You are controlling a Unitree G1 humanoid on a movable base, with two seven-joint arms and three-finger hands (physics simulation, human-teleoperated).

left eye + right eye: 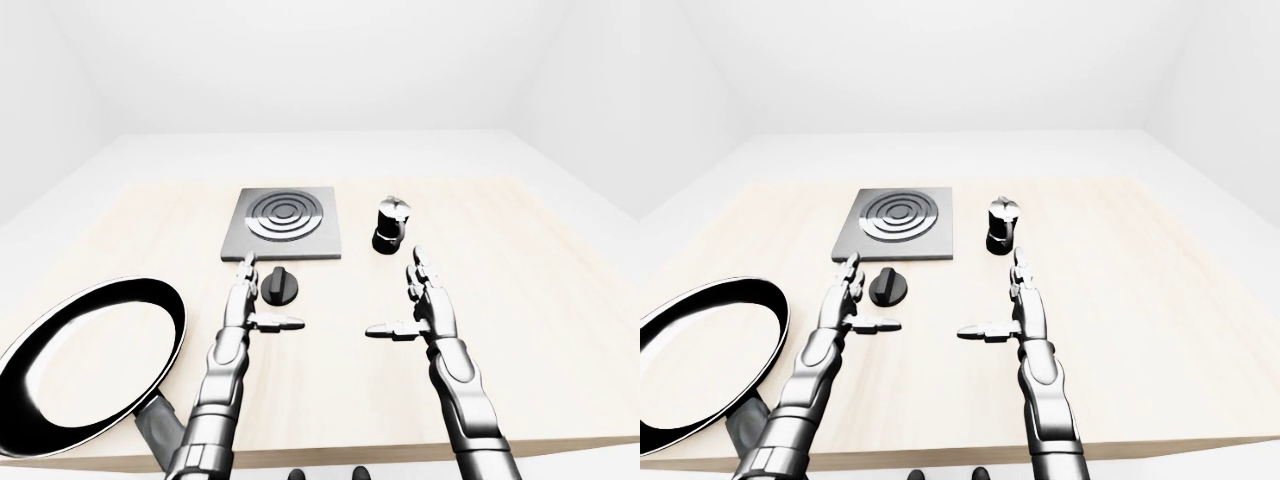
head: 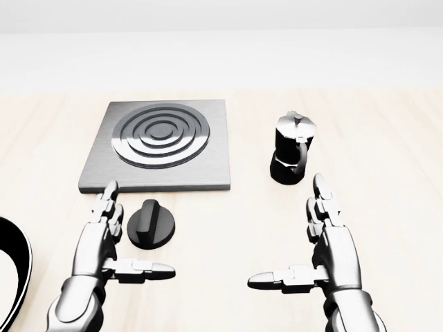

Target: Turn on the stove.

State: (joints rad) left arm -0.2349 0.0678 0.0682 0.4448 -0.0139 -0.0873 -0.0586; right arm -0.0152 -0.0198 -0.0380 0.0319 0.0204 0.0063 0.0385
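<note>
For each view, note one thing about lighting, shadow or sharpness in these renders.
Head view: sharp throughout, with soft highlights on the stove rings. Left-eye view: bright glare streaks the frying pan rim. Right-eye view: flat, even light, only faint shadow under the moka pot.

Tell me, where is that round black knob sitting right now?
In the head view the black knob lies on the wooden table, just below the stove plate's lower edge and right beside the left hand.

Two glossy silver-grey segmented metal arms, dark joint seams, ending in multi-fingered left hand (image 2: 104, 238) and right hand (image 2: 332, 249) with rounded, chrome-like fingertips.
</note>
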